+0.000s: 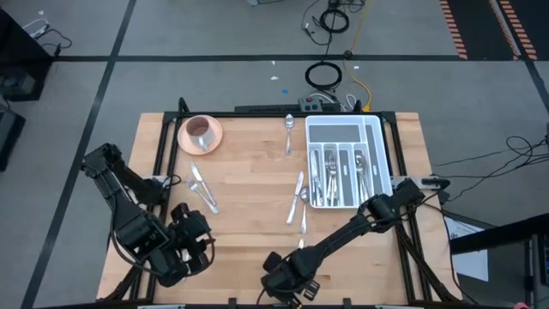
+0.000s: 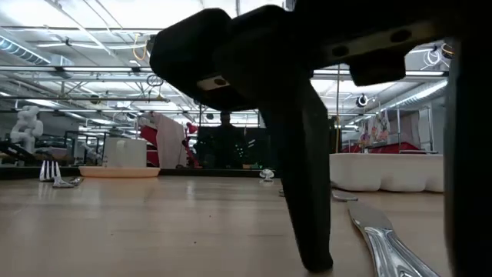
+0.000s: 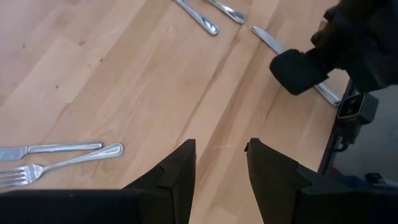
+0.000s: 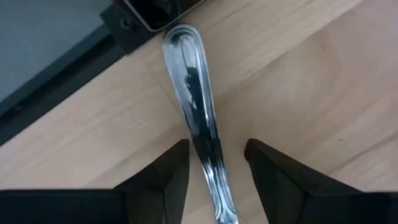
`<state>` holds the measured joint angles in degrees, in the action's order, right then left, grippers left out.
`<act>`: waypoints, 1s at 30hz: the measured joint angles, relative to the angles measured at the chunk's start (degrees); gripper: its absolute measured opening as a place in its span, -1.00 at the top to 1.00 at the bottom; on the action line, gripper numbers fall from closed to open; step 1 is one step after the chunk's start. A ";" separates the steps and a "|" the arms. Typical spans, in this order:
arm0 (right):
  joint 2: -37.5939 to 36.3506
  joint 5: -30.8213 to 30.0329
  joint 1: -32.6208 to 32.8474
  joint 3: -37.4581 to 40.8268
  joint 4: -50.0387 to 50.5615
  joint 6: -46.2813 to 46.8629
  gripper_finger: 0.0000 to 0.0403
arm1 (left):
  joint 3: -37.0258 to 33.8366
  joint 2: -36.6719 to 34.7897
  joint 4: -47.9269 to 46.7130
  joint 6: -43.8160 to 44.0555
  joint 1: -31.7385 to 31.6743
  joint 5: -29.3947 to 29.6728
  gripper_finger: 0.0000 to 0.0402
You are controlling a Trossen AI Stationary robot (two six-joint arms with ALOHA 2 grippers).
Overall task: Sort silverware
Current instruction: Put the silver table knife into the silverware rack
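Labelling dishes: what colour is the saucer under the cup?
Pink; the saucer under the cup shows best in the high view.

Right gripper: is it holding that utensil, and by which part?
Not held yet. The right gripper is open, its fingers straddling the handle of a piece of silverware lying flat on the table.

Bare wood between loose silverware [image 1: 297,199] and cup saucer [image 1: 201,134]; tray [image 1: 345,163] blocks right side

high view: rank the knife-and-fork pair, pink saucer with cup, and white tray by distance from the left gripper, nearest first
From the left gripper, at the table's near left:
1. Knife-and-fork pair, just beyond it, left of centre.
2. Pink saucer with cup, at the far left corner.
3. White tray, across the table on the far right.
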<state>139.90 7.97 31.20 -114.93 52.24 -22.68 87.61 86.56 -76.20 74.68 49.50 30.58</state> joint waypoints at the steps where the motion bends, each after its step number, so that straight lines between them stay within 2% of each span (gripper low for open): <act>1: 0.95 -0.86 0.08 0.04 -0.08 0.48 0.21 | 0.00 0.00 0.00 0.00 0.05 0.44 0.28; 5: 3.24 -2.39 0.08 -0.39 1.05 1.03 0.36 | 0.01 0.00 -0.03 0.00 0.04 1.01 0.28; 10: 3.38 -3.63 0.50 -0.42 1.89 1.03 0.83 | 0.02 -0.02 -1.31 -0.03 0.08 1.01 0.28; 12: 3.38 -3.66 0.67 -0.40 1.46 1.12 0.94 | 0.02 -0.02 -1.36 -0.03 0.08 1.01 0.28; 21: 3.20 -3.70 0.54 -0.40 1.87 5.44 0.99 | 0.02 -0.02 -1.51 -0.03 0.89 1.05 0.28; 28: -2.00 -4.90 -1.34 0.73 2.36 11.62 1.00 | 0.02 -0.02 -1.55 -0.05 1.17 2.65 0.28; 30: -2.87 -6.89 -2.14 0.86 3.64 13.26 1.00 | 0.02 -0.02 -1.52 -0.05 1.17 2.76 0.28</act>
<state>137.03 1.08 29.06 -114.07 55.88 -9.42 87.64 86.54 -77.73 74.62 50.68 33.34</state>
